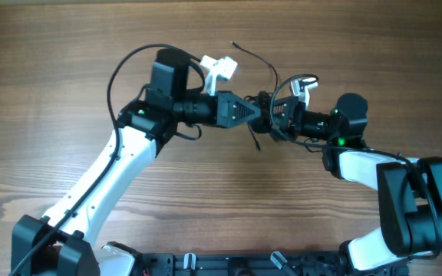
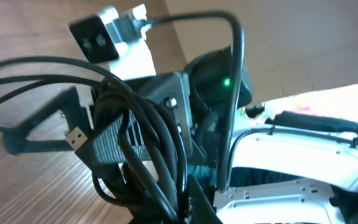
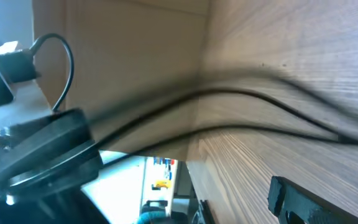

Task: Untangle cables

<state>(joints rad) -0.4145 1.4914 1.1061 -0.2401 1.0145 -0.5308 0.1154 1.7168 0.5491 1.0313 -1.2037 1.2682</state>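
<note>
Cables point(image 1: 255, 138): black tangle, mid-table point(image 1: 44, 92), between both grippers
Left gripper point(image 1: 256, 115): fingers together, clamped on cables
Right gripper point(image 1: 277, 115): just right of tangle; grip cannot be told
Black cable end: far side

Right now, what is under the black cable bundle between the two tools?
Only wooden table shows around the black cable bundle. Directly beneath is hidden by the cables, left tool and right tool.

Even, soft light fills the overhead view, leaving faint shadows on the table point(image 1: 52, 115). Both wrist views blur up close: cables point(image 3: 260, 99) smear and white patches glare.
</note>
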